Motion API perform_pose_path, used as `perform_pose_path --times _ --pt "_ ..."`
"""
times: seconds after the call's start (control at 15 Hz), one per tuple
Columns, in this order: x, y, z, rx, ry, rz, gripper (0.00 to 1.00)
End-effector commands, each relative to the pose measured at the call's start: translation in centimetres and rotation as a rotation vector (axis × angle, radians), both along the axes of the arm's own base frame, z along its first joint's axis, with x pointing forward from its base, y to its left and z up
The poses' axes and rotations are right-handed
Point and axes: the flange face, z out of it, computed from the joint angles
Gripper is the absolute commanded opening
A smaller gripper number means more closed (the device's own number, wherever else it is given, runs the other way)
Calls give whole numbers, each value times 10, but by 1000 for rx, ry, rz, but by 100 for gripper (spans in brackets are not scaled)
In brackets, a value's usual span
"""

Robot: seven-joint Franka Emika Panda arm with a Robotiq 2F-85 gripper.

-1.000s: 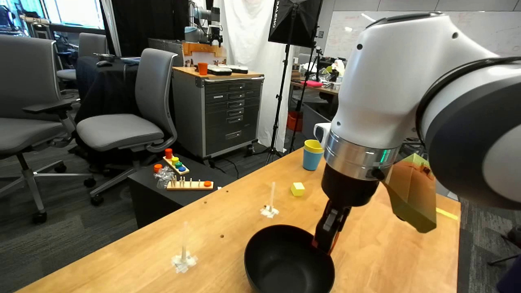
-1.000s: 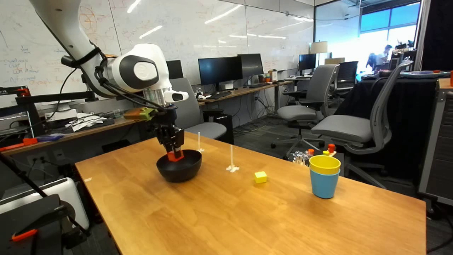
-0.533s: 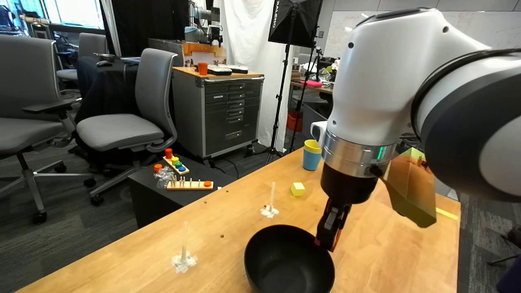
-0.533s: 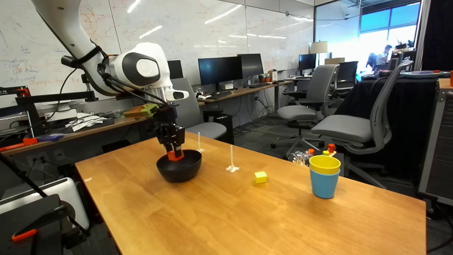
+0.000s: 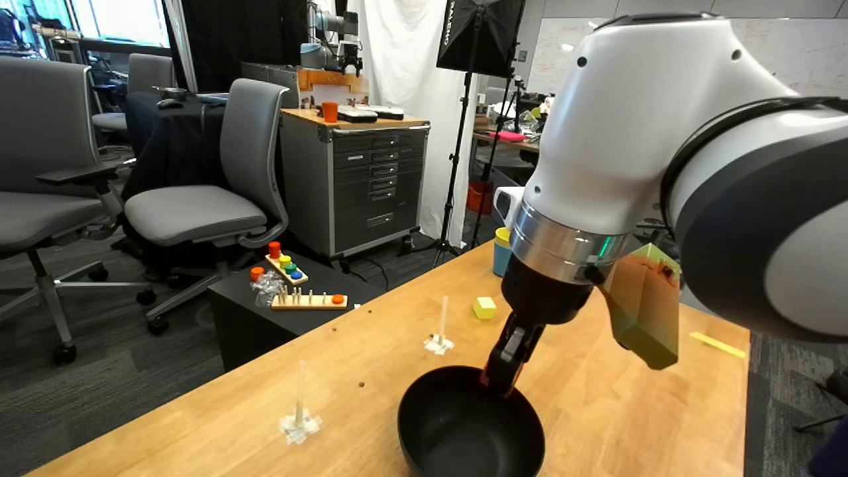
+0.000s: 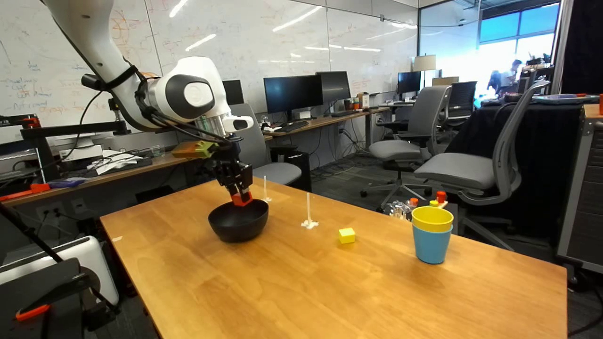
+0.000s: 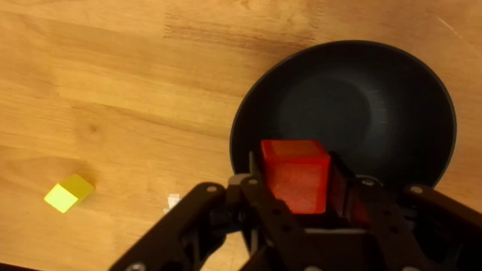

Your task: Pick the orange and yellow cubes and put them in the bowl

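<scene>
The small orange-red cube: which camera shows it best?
The wrist view: there the small orange-red cube looks largest, two faces plain, gripped in the black pincer. In an exterior view the cube looks small; in an exterior view the pincer hides most of the cube.

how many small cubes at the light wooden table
2: the orange-red cube, held in the black gripper, and the yellow cube, on the table. Any inside the round yellow cup may be hidden.

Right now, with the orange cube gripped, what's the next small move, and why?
I'd probably ease the tool toward the middle of the bowl: the orange cube it holds overlaps the far rim in an exterior view and is off-centre in the wrist view.
</scene>
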Motion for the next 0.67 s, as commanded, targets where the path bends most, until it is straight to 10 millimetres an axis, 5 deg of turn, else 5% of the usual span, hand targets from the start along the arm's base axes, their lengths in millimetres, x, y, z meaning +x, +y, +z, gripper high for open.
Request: perform_pose_path --times 0.0,0.6 --pt "6 4 1 3 -46 8 17" --pt "4 3 -3 -4 -16 8 17"
